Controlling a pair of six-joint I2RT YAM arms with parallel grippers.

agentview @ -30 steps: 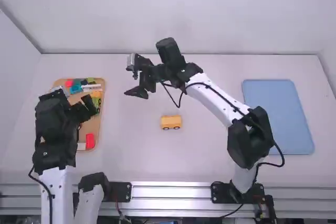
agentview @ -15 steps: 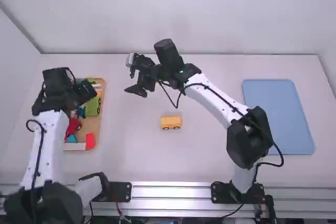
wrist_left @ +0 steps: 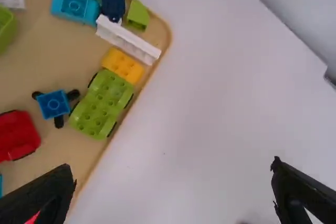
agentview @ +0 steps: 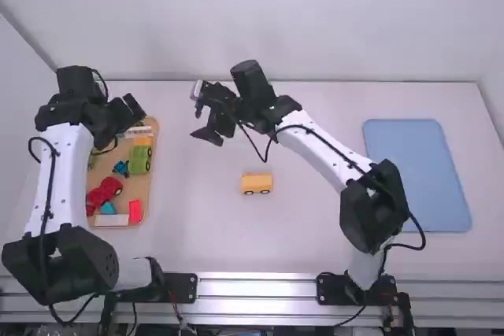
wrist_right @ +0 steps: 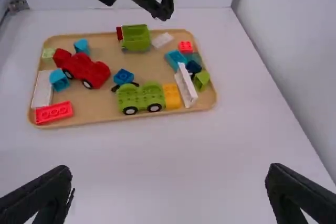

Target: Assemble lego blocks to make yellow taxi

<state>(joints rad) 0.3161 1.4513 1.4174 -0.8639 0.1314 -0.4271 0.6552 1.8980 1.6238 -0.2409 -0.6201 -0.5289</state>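
The left hand (wrist_left: 173, 168), fingers wide, has swung toward the tray's (agentview: 140, 186) far end, likely for the yellow brick (wrist_left: 122, 65); the right hand (wrist_right: 169, 170) is wide too.

2 trays on counter (agentview: 307, 234): 1 wooden tray (wrist_right: 168, 31) by left edge, 1 blue tray (agentview: 417, 175) by right edge. Mid-counter: 1 yellow car (agentview: 257, 181). In wooden tray: 1 red car (wrist_right: 84, 68), 1 green car base (wrist_right: 139, 96), 1 bigger green piece (wrist_right: 136, 38), 2 small green blocks (wrist_right: 201, 79), 1 yellow block (wrist_right: 171, 95), 2 red blocks (wrist_right: 53, 112), 3 white pieces (wrist_right: 186, 85), 3 light blue blocks (wrist_right: 59, 80), 1 teal block (wrist_right: 195, 57), 1 navy block (wrist_right: 192, 67), 1 blue block with black pegs (wrist_right: 124, 76).
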